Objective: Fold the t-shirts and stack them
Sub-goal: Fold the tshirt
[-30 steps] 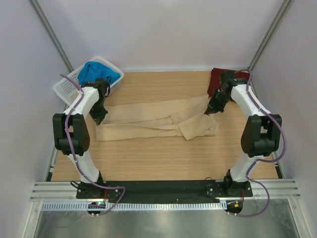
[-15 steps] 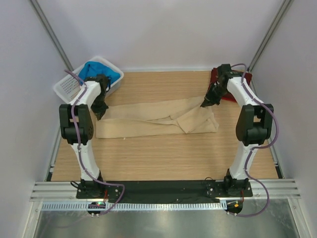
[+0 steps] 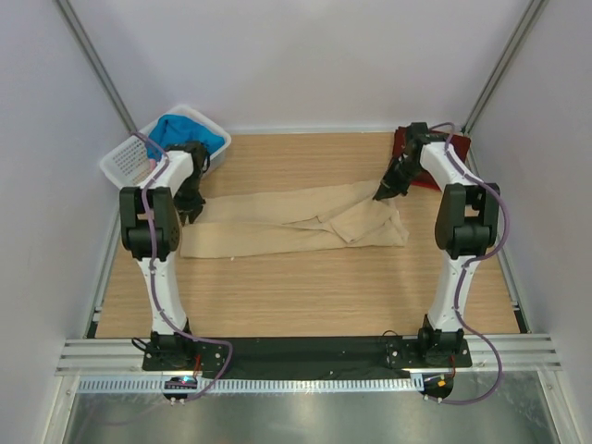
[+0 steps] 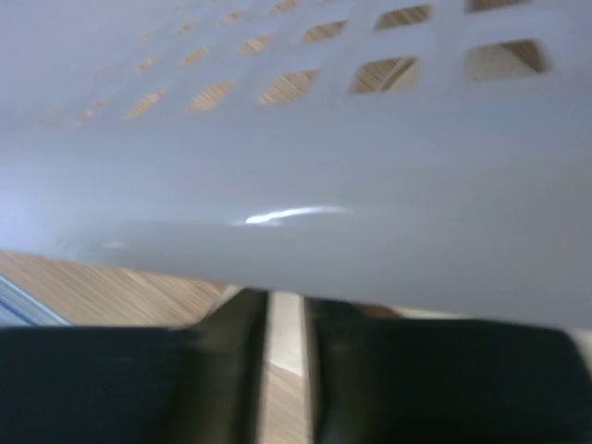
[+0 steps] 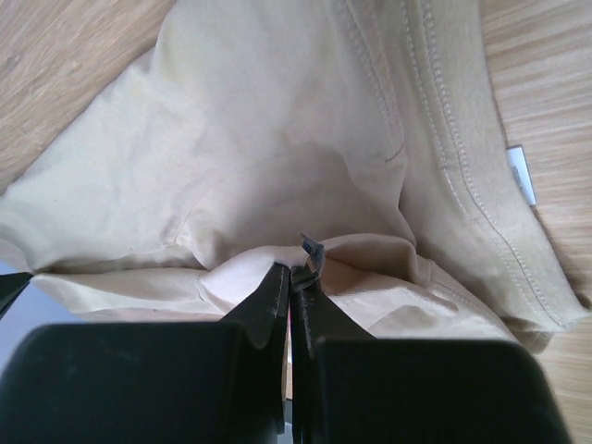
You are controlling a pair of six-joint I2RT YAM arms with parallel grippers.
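T-shirt (image 3: pixel 277 227) in tan stretches left-to-right; right jaws pinch it, left jaws unclear.

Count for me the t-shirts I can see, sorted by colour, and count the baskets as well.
tan t-shirt: 1
maroon t-shirt: 1
blue t-shirt: 1
white basket: 1
Total: 4 things (3 t-shirts and 1 basket)

My two arms, white and black.
White shells on my left arm (image 3: pixel 165 291) and right arm (image 3: pixel 450 291), black joints (image 3: pixel 148 227), purple cables (image 3: pixel 222 346) alongside, black fingers (image 5: pixel 268 324).
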